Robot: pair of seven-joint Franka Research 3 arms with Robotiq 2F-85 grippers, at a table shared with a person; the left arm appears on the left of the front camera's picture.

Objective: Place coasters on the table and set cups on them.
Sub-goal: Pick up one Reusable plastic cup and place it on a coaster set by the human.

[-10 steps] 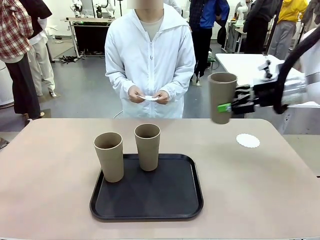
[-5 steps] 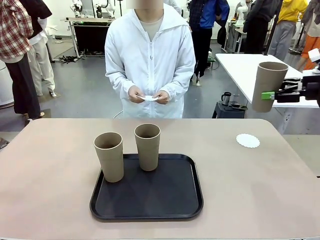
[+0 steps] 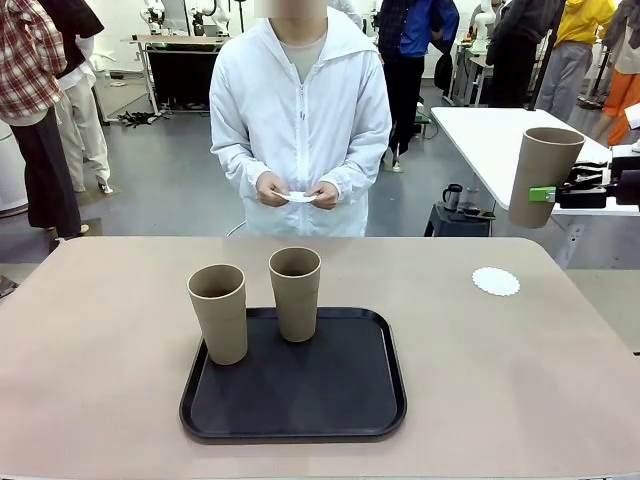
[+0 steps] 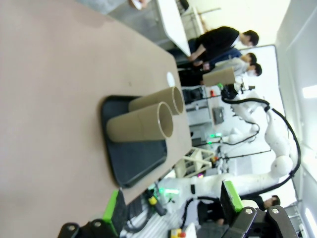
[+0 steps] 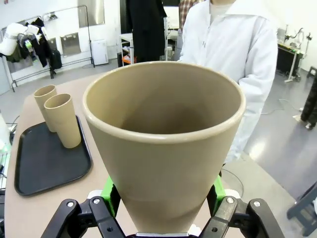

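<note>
Two tan cups are standing upright on the black tray, which is lying on the counter close to its near edge, a little left of the middle. The nearer cup is sitting at the tray's far left corner. The farther cup is sitting along the tray's far edge, just beside the nearer cup but apart from it.

A third cup is hanging in the air by the counter's far right corner, mouth up and leaning slightly, well apart from the tray. The right hand is reaching in from the right and pinching this third cup on its lower half, with its green pads pressing on opposite sides of the wall. The right wrist view is looking over the cup's open rim toward the tray and the person.

One white coaster is lying flat and bare on the counter near the far right corner. In the front view it is sitting lower than the lifted cup and slightly to its left.

At the far edge a person in a white jacket is standing, and the person's hands are holding a second coaster between them at waist height.

The left hand is keeping its two fingers spread wide with only air between them. Its wrist view is facing along the counter toward the tray and both standing cups.
</note>
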